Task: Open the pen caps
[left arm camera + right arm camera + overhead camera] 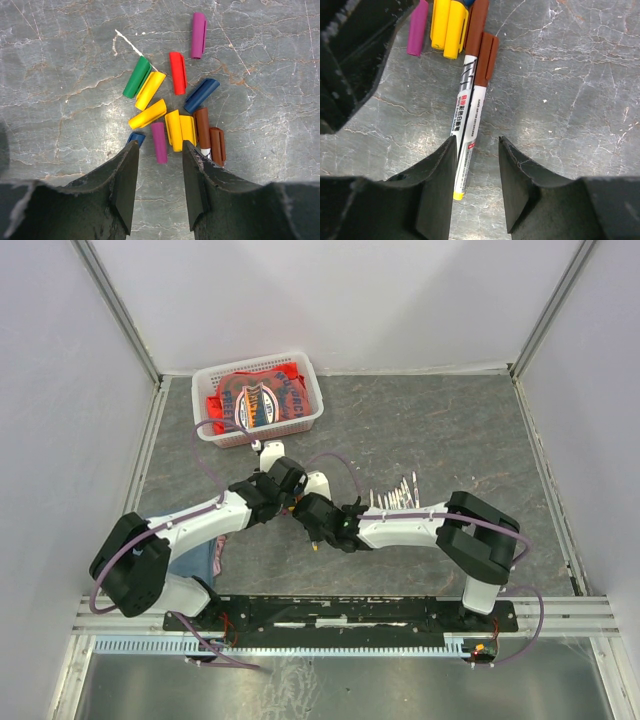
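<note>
The pen caps (173, 130) are short glossy plastic sleeves, each with a flat clip along one side. They lie loose in a cluster on the grey marbled table (60, 60) just beside the white pens (468, 95). Two yellow ones touch side by side next to the pens' capped ends, a magenta cap (159, 137) lies beyond them, and more yellow, green, red, dark blue and purple ones lie farther from the pens. One pen wears a brown cap (477, 17), and a second pen, with its own brown cap (489, 50), lies against its barrel. One barrel carries a line of red Chinese characters and fine black print too small to read; the visible tail plug is yellow. The right gripper (476, 141) stands spread, grasping nothing, with a pen's tail between its fingers, close to one of them. The left gripper (160, 145) is likewise released, jaws apart, with the magenta cap between their tips, unclamped.
</note>
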Controlling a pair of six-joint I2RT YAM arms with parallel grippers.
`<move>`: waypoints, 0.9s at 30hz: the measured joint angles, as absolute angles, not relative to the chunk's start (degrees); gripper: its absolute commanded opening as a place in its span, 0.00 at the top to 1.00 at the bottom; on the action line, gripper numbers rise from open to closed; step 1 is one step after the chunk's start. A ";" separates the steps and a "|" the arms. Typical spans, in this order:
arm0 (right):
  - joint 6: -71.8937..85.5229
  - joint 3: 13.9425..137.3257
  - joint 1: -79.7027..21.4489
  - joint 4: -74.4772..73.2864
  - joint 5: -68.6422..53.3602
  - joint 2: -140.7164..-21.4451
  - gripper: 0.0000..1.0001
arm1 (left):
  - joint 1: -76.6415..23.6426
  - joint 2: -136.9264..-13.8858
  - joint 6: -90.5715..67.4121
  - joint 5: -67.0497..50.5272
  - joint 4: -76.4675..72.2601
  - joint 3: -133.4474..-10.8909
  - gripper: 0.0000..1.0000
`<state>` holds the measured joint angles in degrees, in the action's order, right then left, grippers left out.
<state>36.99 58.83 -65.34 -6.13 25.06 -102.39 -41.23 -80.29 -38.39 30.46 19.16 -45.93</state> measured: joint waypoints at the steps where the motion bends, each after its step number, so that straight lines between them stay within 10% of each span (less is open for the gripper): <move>1: 37.06 58.96 -65.36 -6.15 25.10 -102.65 0.54 | -41.23 -80.20 -38.39 30.46 19.16 -45.89 0.53; 27: 37.76 60.23 -65.78 -8.23 26.33 -105.82 0.65 | -41.23 -79.20 -38.39 30.55 19.11 -45.54 0.51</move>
<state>37.76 60.23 -65.78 -8.23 26.33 -105.82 -41.23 -79.20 -38.39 30.55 19.11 -45.54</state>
